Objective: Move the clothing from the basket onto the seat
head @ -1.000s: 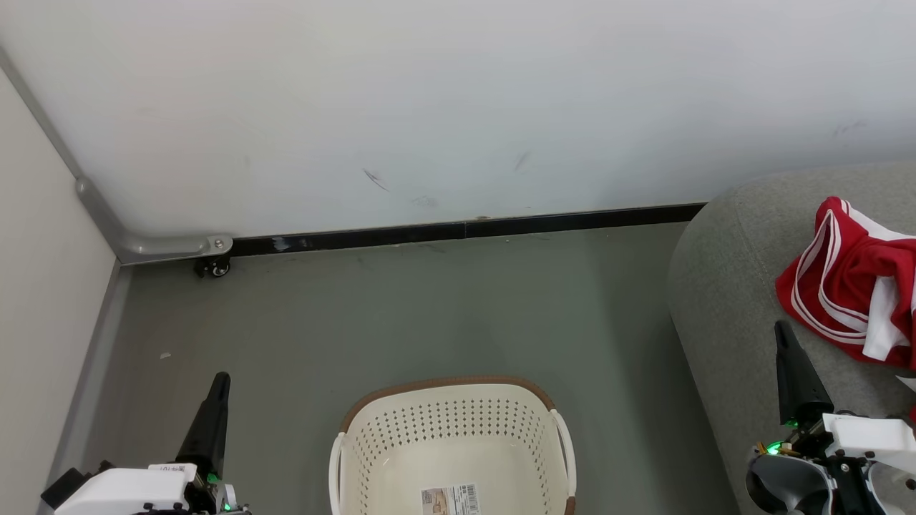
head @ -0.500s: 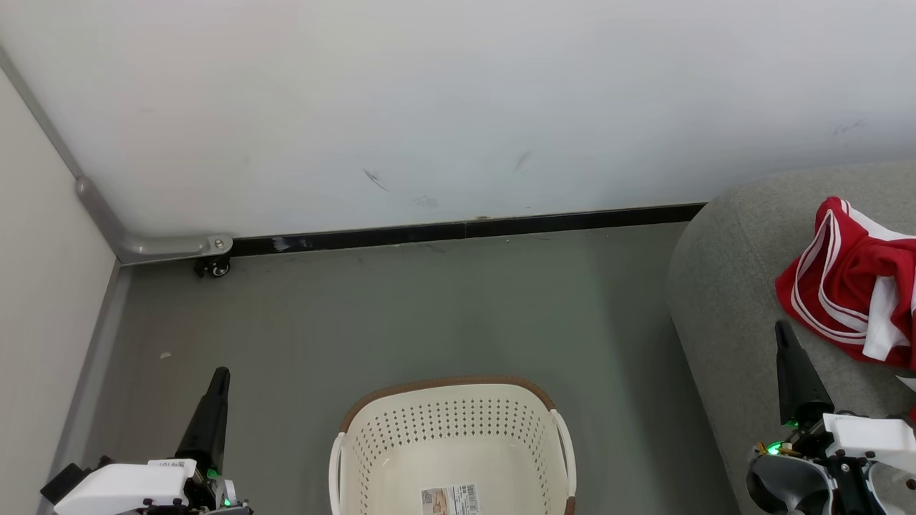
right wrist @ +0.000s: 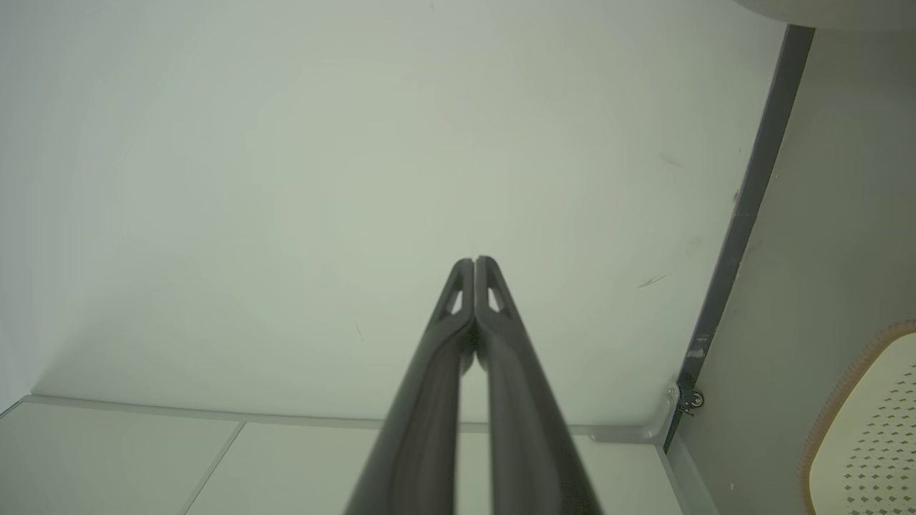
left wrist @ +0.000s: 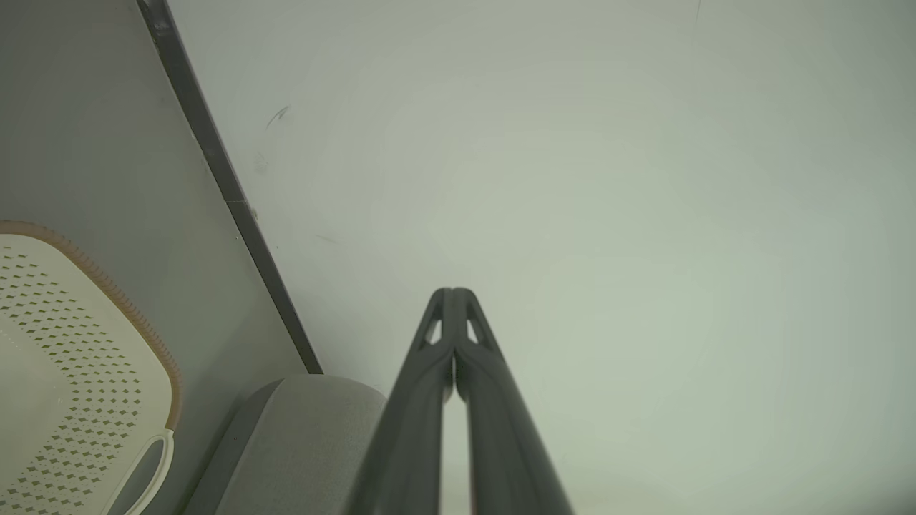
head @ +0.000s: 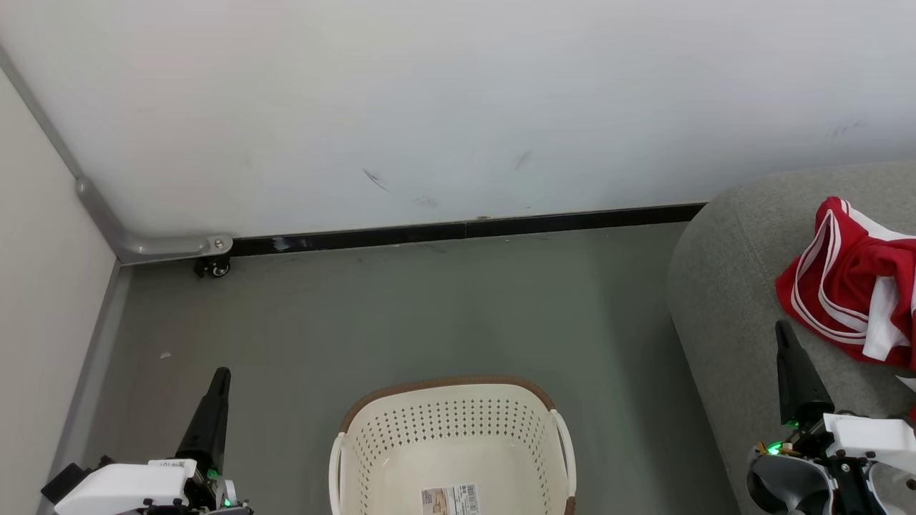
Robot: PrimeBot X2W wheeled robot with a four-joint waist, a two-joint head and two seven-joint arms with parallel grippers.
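Clothing [head: 844, 286], red with white stripes, lies bunched on the grey seat [head: 723, 300]; basket [head: 451, 383] holds no garment where visible. Left end effector [head: 222, 375] and right end effector [head: 781, 327]: both closed, empty. Judgement: transfer looks complete; park both clear of fabric.

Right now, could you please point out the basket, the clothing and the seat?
basket [head: 451, 380]: head view, brown back rim.
clothing [head: 848, 275]: head view, red fold.
seat [head: 723, 300]: head view, bare grey corner.

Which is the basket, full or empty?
Empty where visible: the basket shows bare floor and a barcode label; the red clothing lies on the seat.
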